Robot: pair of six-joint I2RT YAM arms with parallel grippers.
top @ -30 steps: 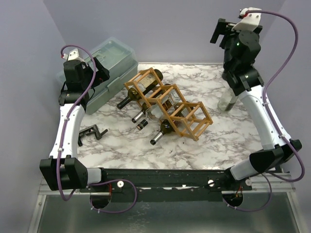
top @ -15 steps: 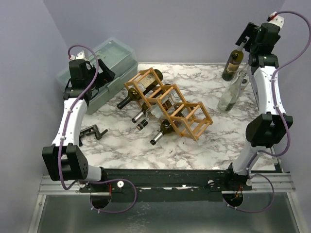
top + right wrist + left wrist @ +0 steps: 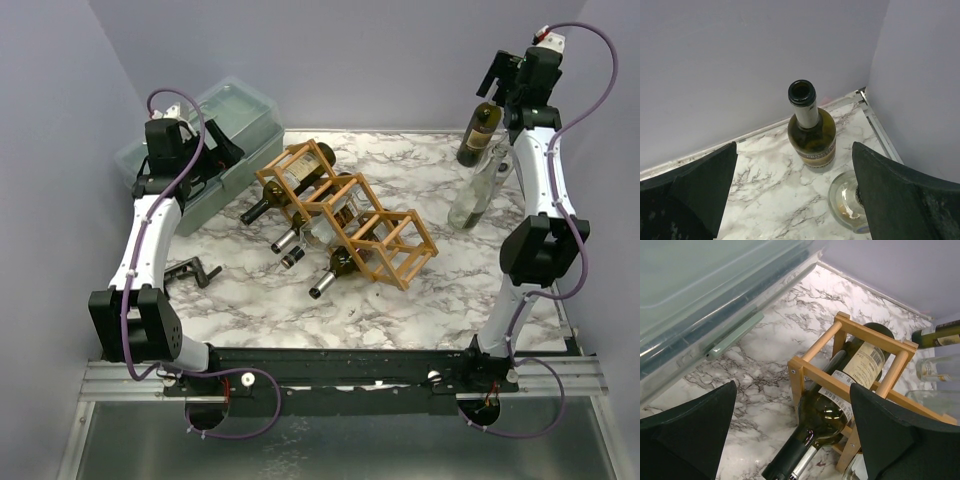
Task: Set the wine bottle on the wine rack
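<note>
The wooden wine rack (image 3: 385, 232) lies in the middle of the table with several bottles lying in its cells. A dark green wine bottle (image 3: 477, 133) stands upright in the back right corner, its mouth open. It shows in the right wrist view (image 3: 811, 134) below and between my fingers. My right gripper (image 3: 494, 74) (image 3: 795, 195) is open, near the top of that bottle and not touching it. My left gripper (image 3: 222, 152) (image 3: 792, 440) is open and empty by the translucent plastic box, left of the rack.
A clear glass bottle (image 3: 472, 196) (image 3: 852, 200) stands just in front of the dark one. A translucent plastic box (image 3: 205, 135) (image 3: 700, 285) sits at the back left. A black clamp (image 3: 190, 270) lies near the table's left edge. Walls close the back and right.
My right arm has come down and to the right, close to the dark bottle in the corner. My left arm has shifted slightly right.
</note>
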